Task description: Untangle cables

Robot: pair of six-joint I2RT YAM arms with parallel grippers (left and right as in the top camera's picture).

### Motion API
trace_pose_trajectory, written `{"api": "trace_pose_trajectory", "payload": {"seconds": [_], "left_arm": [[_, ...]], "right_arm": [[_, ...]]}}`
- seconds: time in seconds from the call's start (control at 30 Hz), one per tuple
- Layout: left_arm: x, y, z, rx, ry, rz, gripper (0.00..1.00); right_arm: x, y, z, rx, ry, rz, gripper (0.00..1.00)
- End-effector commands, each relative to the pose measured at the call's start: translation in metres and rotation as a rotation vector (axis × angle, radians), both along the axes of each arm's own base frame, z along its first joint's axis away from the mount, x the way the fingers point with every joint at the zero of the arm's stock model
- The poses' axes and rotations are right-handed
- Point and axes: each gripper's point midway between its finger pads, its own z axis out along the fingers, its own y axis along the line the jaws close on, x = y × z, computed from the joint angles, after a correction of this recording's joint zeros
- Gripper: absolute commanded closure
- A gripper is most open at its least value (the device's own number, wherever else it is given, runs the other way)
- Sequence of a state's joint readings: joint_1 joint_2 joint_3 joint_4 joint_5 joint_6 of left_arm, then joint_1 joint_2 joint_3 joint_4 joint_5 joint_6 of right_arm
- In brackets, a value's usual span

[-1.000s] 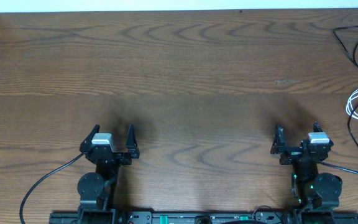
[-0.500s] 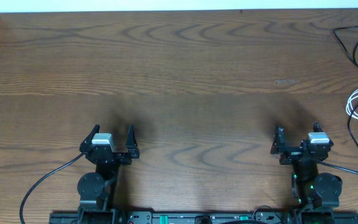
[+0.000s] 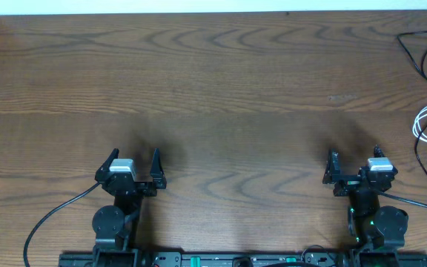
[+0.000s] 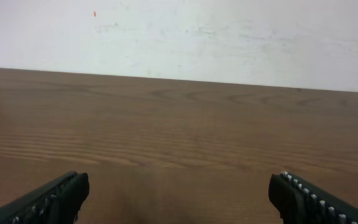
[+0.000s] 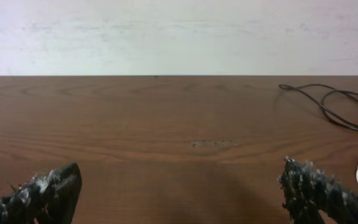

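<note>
Jaws on both sides gape empty; black cable (image 3: 410, 53) and white cable (image 3: 418, 121) run near-to-far at far right.

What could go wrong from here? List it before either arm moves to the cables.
The black cable and white cable run off the overhead view's right edge, so hidden lengths may snag. Both lie flat on the table; the open right end effector might scrape wood or miss. The left end effector sits far from them.
</note>
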State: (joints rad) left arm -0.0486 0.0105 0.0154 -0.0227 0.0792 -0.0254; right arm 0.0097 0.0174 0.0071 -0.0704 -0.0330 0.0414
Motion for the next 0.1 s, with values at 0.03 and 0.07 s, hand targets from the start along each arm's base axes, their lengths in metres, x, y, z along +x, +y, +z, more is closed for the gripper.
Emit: {"api": "trace_pose_trajectory", "payload": {"seconds": [0.03,0.07], "left_arm": [[-0.0013,-0.0027,-0.0159,0.008,0.054,-0.015,0.02],[-0.0013,-0.0027,-0.0159,0.008,0.054,-0.015,0.02]], "right_arm": [[-0.0002,0.0017,-0.0008,0.007,0.002,0.007,0.01],[-0.0002,0.0017,-0.0009,0.007,0.002,0.007,0.01]]}}
